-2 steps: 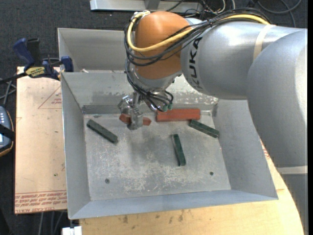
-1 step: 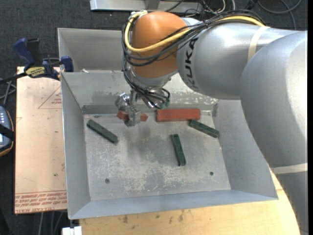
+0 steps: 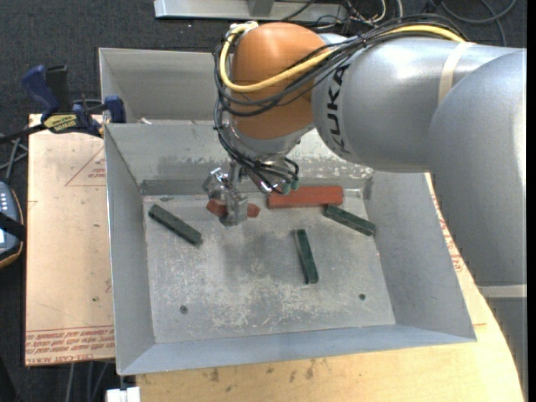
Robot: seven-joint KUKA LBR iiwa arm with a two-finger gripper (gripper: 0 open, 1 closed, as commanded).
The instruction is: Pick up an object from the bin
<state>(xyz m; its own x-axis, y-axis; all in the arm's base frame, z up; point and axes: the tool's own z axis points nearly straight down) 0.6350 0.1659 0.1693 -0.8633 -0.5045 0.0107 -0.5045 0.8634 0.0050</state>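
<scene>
My gripper (image 3: 234, 206) hangs over the back left part of the bin floor. A small red-brown block (image 3: 218, 210) sits between its fingers, and the fingers are shut on it. Just to the right, a longer red-brown bar (image 3: 308, 197) lies flat near the back wall. A dark green bar (image 3: 306, 255) lies lengthwise in the middle of the floor, to the right of and nearer than the gripper.
Two more dark green bars lie on the floor, one at the left (image 3: 175, 224) and one at the right (image 3: 349, 219). The arm with its orange cover reaches in from the right over the back of the bin.
</scene>
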